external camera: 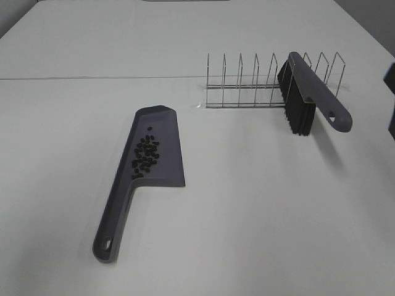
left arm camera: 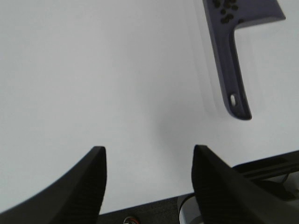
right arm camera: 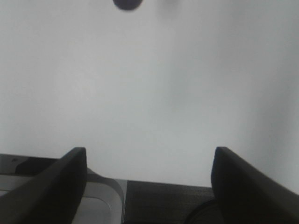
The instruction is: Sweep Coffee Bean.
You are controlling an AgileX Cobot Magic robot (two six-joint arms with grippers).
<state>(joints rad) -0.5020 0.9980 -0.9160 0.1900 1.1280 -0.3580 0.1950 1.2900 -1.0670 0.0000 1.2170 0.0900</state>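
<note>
The coffee beans [external camera: 145,157] lie in a loose cluster on the blade of the grey dustpan [external camera: 166,132], which lies flat on the white table left of centre, with its handle [external camera: 114,216] pointing toward the front. The left wrist view shows the dustpan handle [left arm camera: 232,65] and a few of the beans [left arm camera: 224,11]. The grey brush [external camera: 321,92] with black bristles [external camera: 296,108] leans in a wire rack [external camera: 247,86] at the back right. My left gripper [left arm camera: 147,151] is open and empty above bare table, short of the handle. My right gripper [right arm camera: 149,151] is open and empty above bare table.
A seam [external camera: 92,78] crosses the white table behind the dustpan. Dark parts [external camera: 391,117] show at the right edge of the exterior view. A dark rounded shape [right arm camera: 127,3] sits at the edge of the right wrist view; I cannot tell what it is.
</note>
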